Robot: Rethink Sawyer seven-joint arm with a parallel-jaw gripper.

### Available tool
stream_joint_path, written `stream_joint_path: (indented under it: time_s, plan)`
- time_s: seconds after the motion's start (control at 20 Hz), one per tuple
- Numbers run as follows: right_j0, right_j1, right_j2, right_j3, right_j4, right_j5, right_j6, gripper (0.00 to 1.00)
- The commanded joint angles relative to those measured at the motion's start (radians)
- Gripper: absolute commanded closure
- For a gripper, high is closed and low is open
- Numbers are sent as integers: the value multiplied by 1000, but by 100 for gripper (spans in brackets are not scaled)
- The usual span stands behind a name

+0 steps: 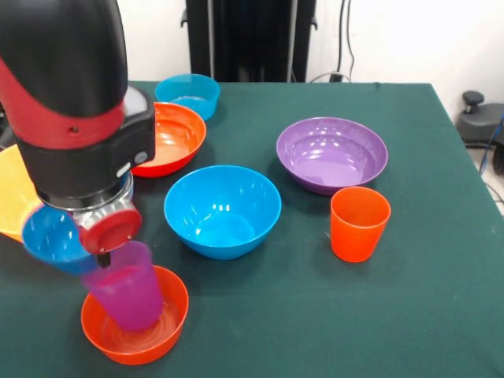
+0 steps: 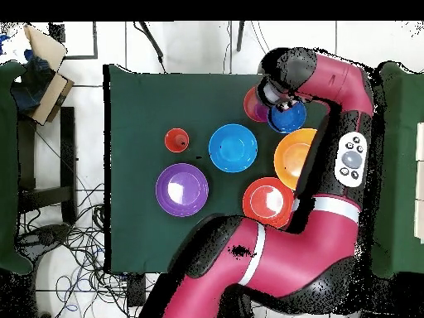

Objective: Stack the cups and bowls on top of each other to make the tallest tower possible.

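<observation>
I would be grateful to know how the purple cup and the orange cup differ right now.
The purple cup sits tilted inside the small orange bowl, right under the end effector; the orange cup stands upright on the bare table, away from the arm. Both are tapered and handleless.

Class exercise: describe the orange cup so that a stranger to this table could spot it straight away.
Start at the green table and find the wide purple bowl. Just in front of it stands the orange cup, upright and alone. Unlike the bowls around it, it is tall, narrow and tapered.
</observation>
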Motion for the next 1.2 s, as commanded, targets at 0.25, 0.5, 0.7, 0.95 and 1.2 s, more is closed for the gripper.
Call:
stream_joint_path:
  time_s: [0.25, 0.5, 0.7, 0.95, 1.2]
  plan:
    - [37, 69, 65, -92, -23, 120, -136, 100]
    - [39, 73, 52, -113, -22, 155, -143, 100]
    - [42, 72, 50, -114, -16, 166, -138, 100]
    - [46, 66, 45, -107, -15, 172, -134, 100]
    - [41, 70, 50, -136, -16, 204, -155, 100]
